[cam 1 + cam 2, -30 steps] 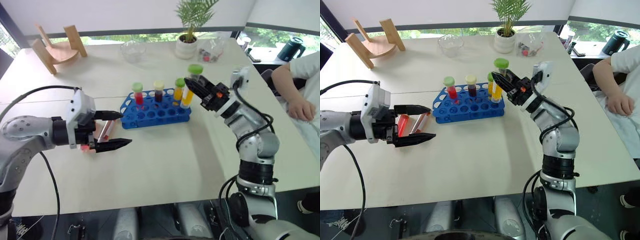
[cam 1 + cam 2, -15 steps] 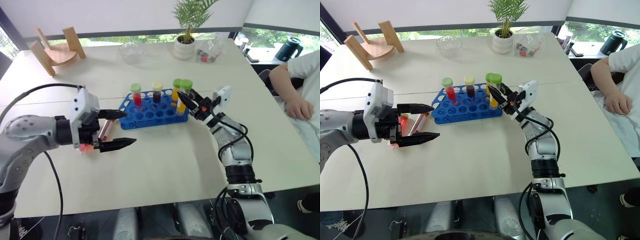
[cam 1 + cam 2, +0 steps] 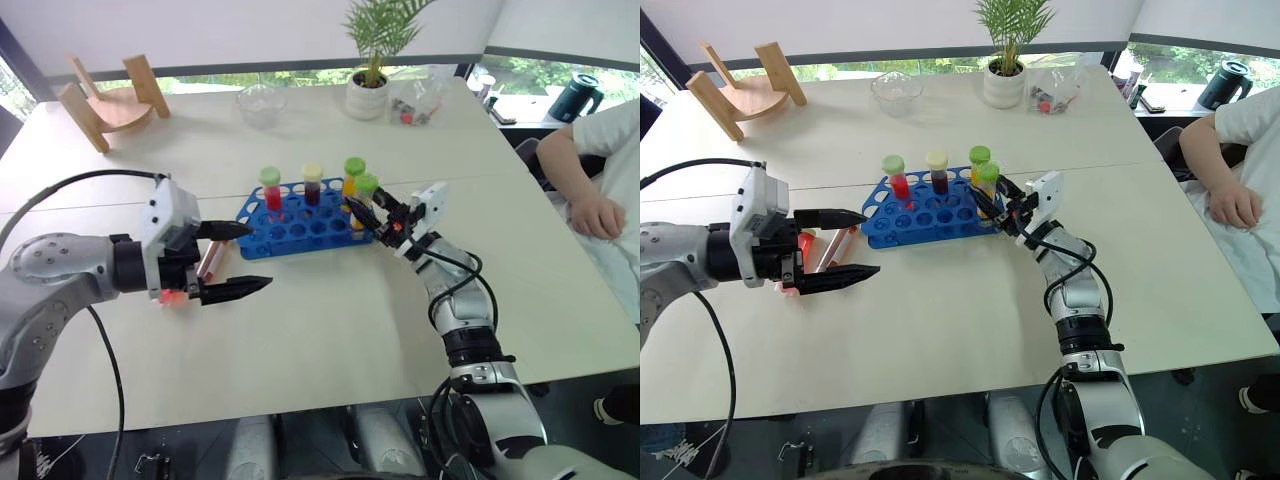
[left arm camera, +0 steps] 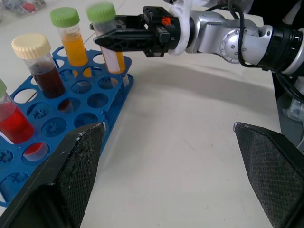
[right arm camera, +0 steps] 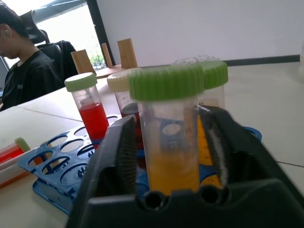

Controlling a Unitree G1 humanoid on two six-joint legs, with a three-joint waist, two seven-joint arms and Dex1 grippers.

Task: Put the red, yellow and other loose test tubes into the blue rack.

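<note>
Blue is the colour of the rack (image 3: 305, 222), which sits in the middle of the pale tabletop (image 3: 330, 330). Four tubes stand up in its holes. One has red liquid and a green cap (image 3: 272, 190). One has dark liquid and a cream cap (image 3: 314, 184). One has yellow liquid and a green cap (image 3: 352, 178). The last one, a second yellow tube with a green cap (image 3: 366, 196), stands in a hole at the right end of the rack.

The right hand (image 3: 372, 215) is at that last tube. One finger is on each side of it, and in the right wrist view there is a thin gap between the fingers and the tube, so the hand is not squeezing it.

The left hand (image 3: 238, 259) hangs above the tabletop, left of the rack. Its two fingers are wide apart and hold nothing. Under it, two more tubes with red liquid (image 3: 208, 262) lie flat on the tabletop.
</note>
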